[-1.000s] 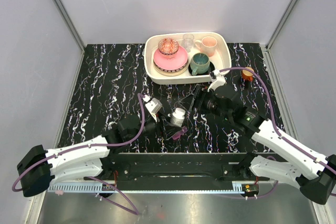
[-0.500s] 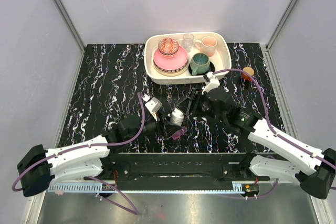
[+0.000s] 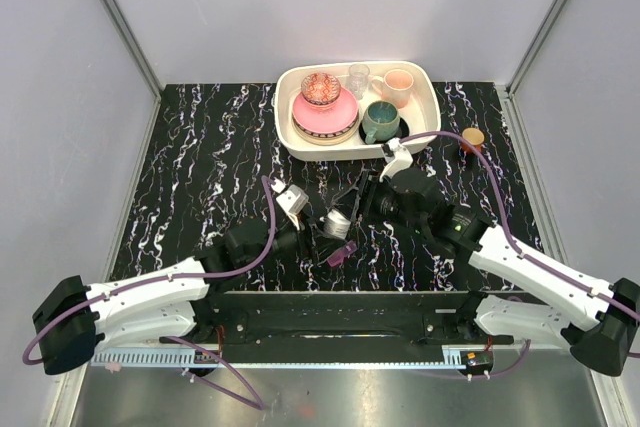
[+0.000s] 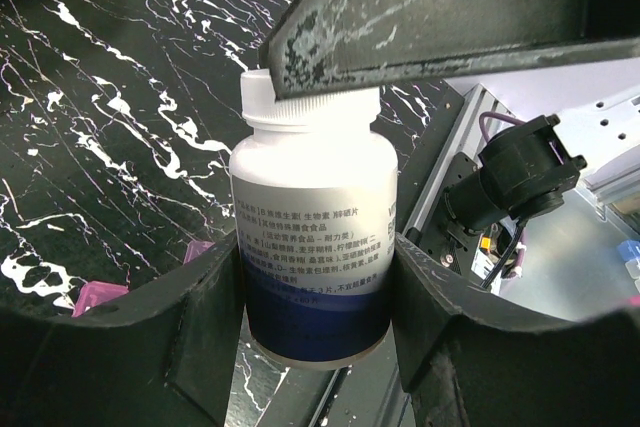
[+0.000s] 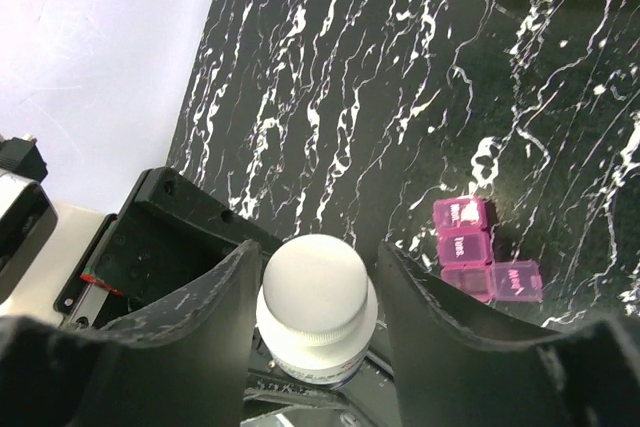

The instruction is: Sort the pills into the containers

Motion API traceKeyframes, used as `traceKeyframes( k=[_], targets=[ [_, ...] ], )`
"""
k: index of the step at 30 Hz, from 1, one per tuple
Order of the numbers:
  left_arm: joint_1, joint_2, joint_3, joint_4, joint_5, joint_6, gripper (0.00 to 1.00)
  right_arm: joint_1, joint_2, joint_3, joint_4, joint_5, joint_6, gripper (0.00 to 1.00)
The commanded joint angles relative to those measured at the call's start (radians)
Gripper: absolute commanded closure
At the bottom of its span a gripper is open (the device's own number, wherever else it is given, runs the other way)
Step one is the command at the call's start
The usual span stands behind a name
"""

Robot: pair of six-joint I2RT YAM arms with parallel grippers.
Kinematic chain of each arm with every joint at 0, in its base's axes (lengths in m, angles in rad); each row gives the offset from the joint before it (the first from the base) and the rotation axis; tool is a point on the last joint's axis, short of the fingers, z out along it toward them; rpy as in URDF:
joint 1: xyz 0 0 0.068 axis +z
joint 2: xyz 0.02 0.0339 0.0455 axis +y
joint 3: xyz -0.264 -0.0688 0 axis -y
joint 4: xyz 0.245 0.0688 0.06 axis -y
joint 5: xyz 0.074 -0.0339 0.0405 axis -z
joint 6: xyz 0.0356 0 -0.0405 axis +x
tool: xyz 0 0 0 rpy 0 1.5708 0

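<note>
A white pill bottle (image 3: 340,219) with a white cap is held up above the black marble table. My left gripper (image 3: 318,232) is shut on the bottle's body (image 4: 312,247). My right gripper (image 3: 352,202) is open, with one finger on each side of the cap (image 5: 316,287) and a narrow gap on each side. The magenta-purple pill box (image 3: 340,252) lies on the table just in front of the bottle. Its lidded compartments show in the right wrist view (image 5: 470,247) and partly in the left wrist view (image 4: 98,297). No pills are in view.
A cream tray (image 3: 430,97) of crockery stands at the back centre. A small brown orange-lidded jar (image 3: 471,139) stands to its right. The black mounting rail (image 3: 330,312) runs along the near edge of the table.
My right gripper has moved slightly left at the bottle, and its fingers now stand either side of the cap. The left gripper has kept hold of the bottle in place.
</note>
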Motion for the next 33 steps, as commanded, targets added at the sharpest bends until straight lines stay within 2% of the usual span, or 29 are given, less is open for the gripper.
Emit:
traceKeyframes(
  k=[1, 4, 7, 11, 12, 15, 17, 21, 25, 29, 33],
  targets=[
    [-0.004, -0.004, 0.056, 0.058, -0.023, 0.000, 1.00, 0.014, 0.005, 0.002, 0.049, -0.019, -0.002, 0.45],
    [-0.004, -0.004, 0.057, 0.058, -0.023, 0.000, 1.00, 0.014, 0.011, 0.004, 0.048, -0.031, -0.005, 0.42],
    [-0.004, -0.003, 0.056, 0.058, -0.023, 0.001, 1.00, 0.014, 0.011, -0.001, 0.052, -0.031, -0.003, 0.52],
    [-0.004, -0.001, 0.056, 0.058, -0.026, -0.002, 1.00, 0.016, 0.013, -0.003, 0.051, -0.040, -0.006, 0.55],
    [-0.004, -0.001, 0.056, 0.058, -0.024, -0.002, 1.00, 0.016, 0.011, -0.003, 0.052, -0.043, -0.008, 0.58],
    [-0.004, -0.003, 0.051, 0.066, -0.017, -0.003, 1.00, 0.016, 0.003, -0.010, 0.052, -0.054, -0.020, 0.91],
    [-0.004, -0.007, 0.047, 0.069, -0.009, -0.007, 1.00, 0.016, -0.004, -0.010, 0.054, -0.074, -0.048, 1.00],
    [-0.004, -0.029, 0.014, 0.109, 0.048, -0.005, 1.00, 0.016, -0.018, -0.012, 0.057, -0.172, -0.129, 1.00],
    [-0.004, -0.056, -0.022, 0.173, 0.149, -0.013, 1.00, 0.016, -0.056, -0.055, 0.135, -0.297, -0.192, 1.00],
    [-0.004, -0.081, -0.090, 0.273, 0.284, -0.051, 1.00, 0.016, -0.101, -0.093, 0.190, -0.420, -0.220, 1.00],
    [-0.004, -0.127, -0.133, 0.362, 0.344, -0.073, 1.00, 0.016, -0.132, -0.130, 0.242, -0.502, -0.223, 1.00]
  ],
)
